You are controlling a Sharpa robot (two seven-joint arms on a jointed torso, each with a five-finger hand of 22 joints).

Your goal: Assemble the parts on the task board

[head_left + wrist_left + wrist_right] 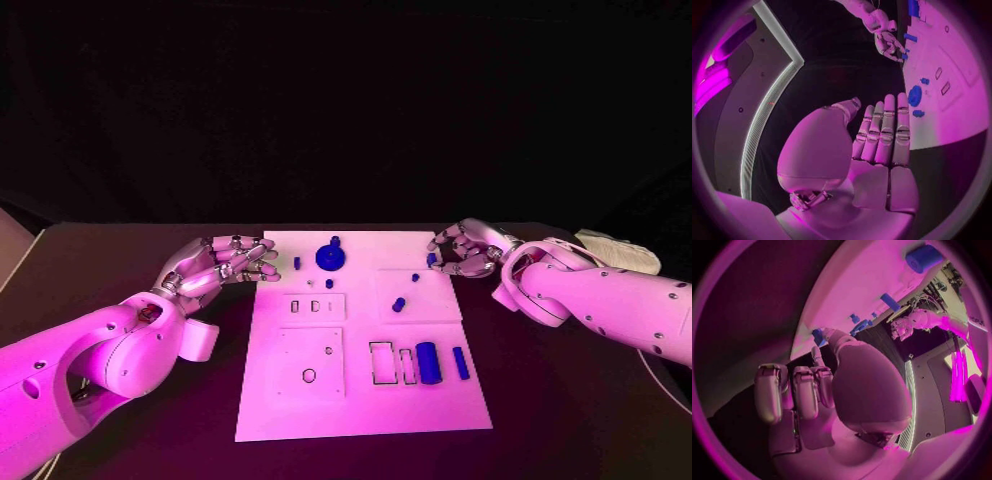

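Nearest me, the task board (361, 400) lies between both hands. I keep my left hand (224, 265) empty, fingers apart, beside its edge; my right hand (464, 250) pinches a small blue part (431, 260) at the far corner, ready for seating.

White task board (361, 400) flat mid-table; blue parts on it, incl. round disc (330, 258) & cylinder on its side.

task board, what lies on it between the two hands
In the head view, a round blue part and small blue pieces on the task board.
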